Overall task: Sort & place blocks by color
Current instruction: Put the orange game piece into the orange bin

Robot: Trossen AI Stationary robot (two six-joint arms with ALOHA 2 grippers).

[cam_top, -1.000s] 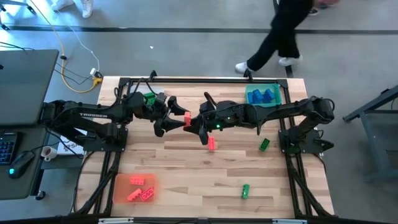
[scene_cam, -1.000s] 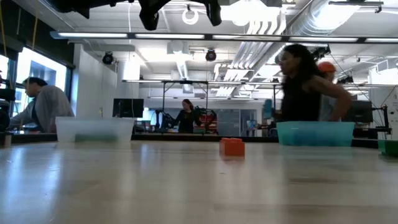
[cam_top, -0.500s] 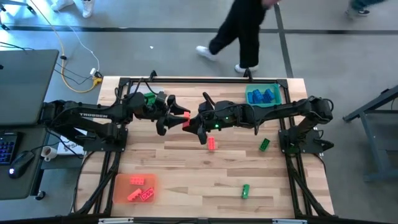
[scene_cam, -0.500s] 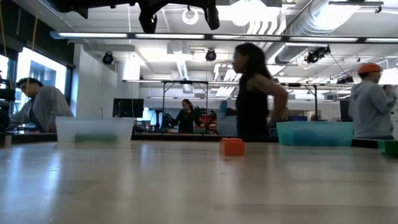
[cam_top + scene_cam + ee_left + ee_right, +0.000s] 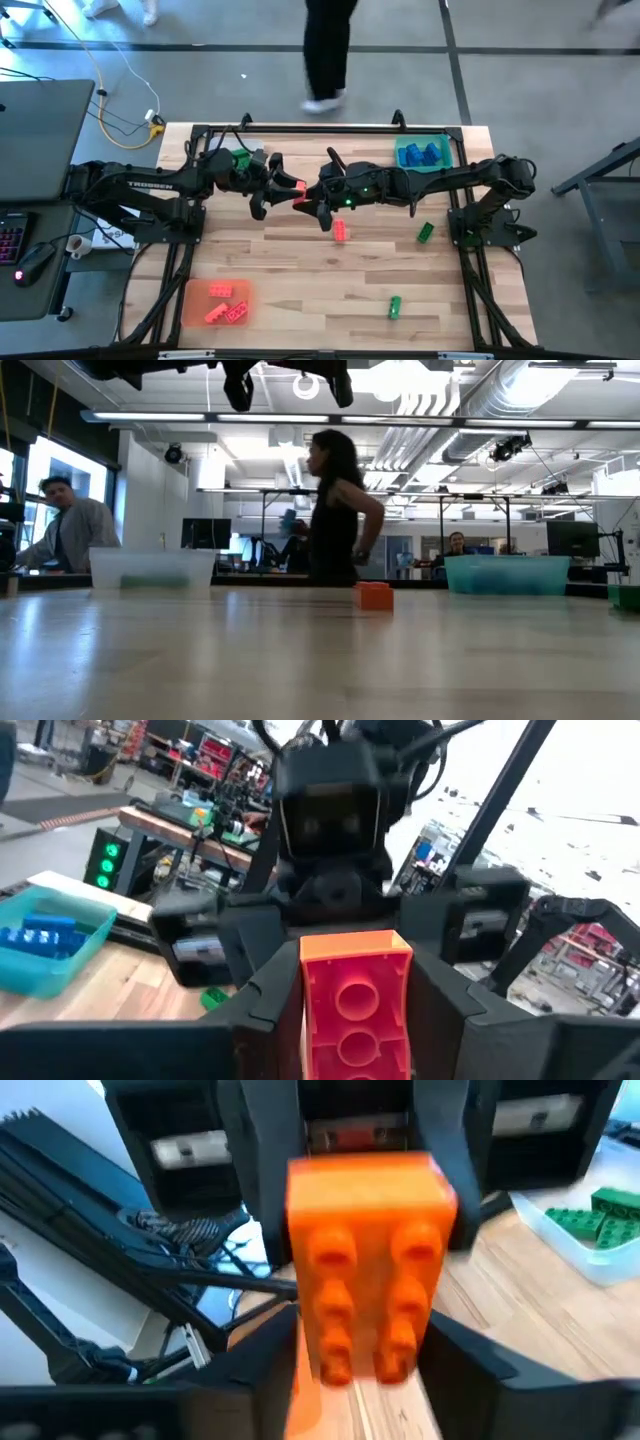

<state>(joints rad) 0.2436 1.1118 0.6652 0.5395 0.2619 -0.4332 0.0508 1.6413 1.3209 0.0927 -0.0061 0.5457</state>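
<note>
A red block (image 5: 298, 190) hangs in the air above the table's far middle, between my two grippers, which face each other. My left gripper (image 5: 285, 187) comes from the table's left and is shut on it. My right gripper (image 5: 311, 196) comes from the right, and its open fingers (image 5: 265, 1370) flank the block's other end (image 5: 365, 1350). On the table lie another red block (image 5: 340, 231) and two green blocks (image 5: 425, 232) (image 5: 394, 306). My left gripper pinches the red block's two long sides (image 5: 355, 1010) between its two fingers (image 5: 262, 995). The fingers come about level from the table's left and lie along the block. The block is lifted clear of the table, its hollow underside showing in the left wrist view. Whether my right gripper touches the block I cannot tell.
A blue tray (image 5: 440, 152) with blue blocks stands at the far right. An orange tray (image 5: 196, 305) with red blocks sits at the near left. A clear tray (image 5: 575, 1240) with green blocks is at the far left. A person (image 5: 325, 50) walks beyond the far edge.
Both grippers have stayed where they were, with the red block between them. The person beyond the far edge has walked toward the left.
</note>
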